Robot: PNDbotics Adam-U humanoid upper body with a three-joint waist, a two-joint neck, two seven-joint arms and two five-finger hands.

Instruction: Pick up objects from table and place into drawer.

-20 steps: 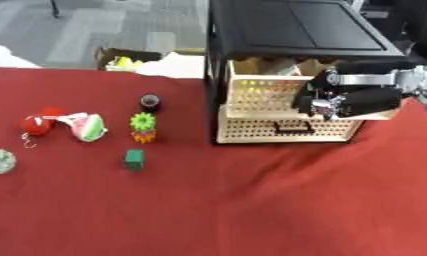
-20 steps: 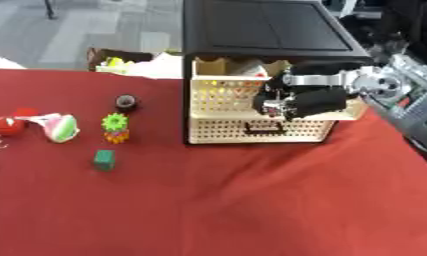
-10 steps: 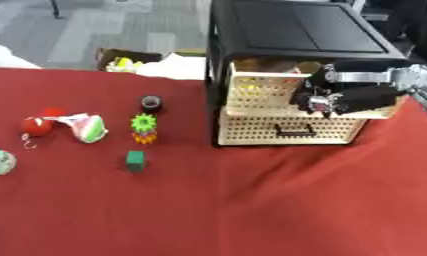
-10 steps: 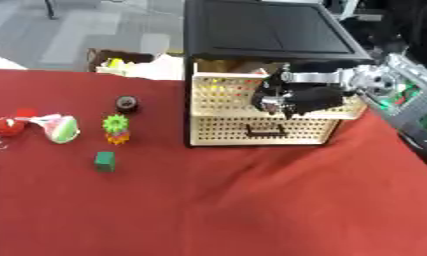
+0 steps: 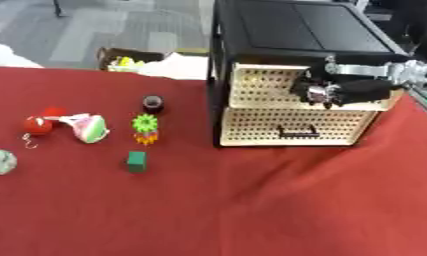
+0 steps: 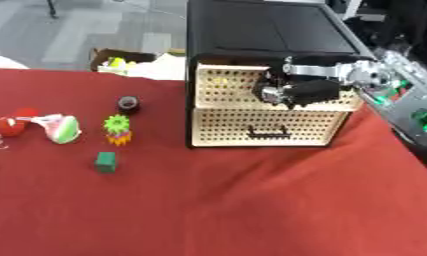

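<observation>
One hand is in view: your right hand (image 6: pixel 291 91), reaching in from the right, sits against the front of the upper drawer (image 5: pixel 262 86) of the black-framed cabinet (image 5: pixel 286 25), fingers curled at the perforated panel. Whether they hold a handle or only press on the face I cannot tell. The left hand shows in neither view. The upper drawer looks nearly flush with the frame, so nothing can go in until it comes out toward you; the lower drawer (image 5: pixel 251 127) is closed, its dark handle (image 5: pixel 299 132) untouched. All the objects lie well apart from that hand, across the red cloth (image 5: pixel 251 210) to its left: black ring (image 5: pixel 153 103) nearest the cabinet, then green gear toy (image 5: pixel 145 123), green cube (image 5: pixel 137 162), pink-and-green piece (image 5: pixel 90 128), red ball (image 5: pixel 38 125), pale lump (image 5: pixel 0 161) farthest. Judgement: each lies on the left arm's side, so the left hand would have the shorter reach.
</observation>
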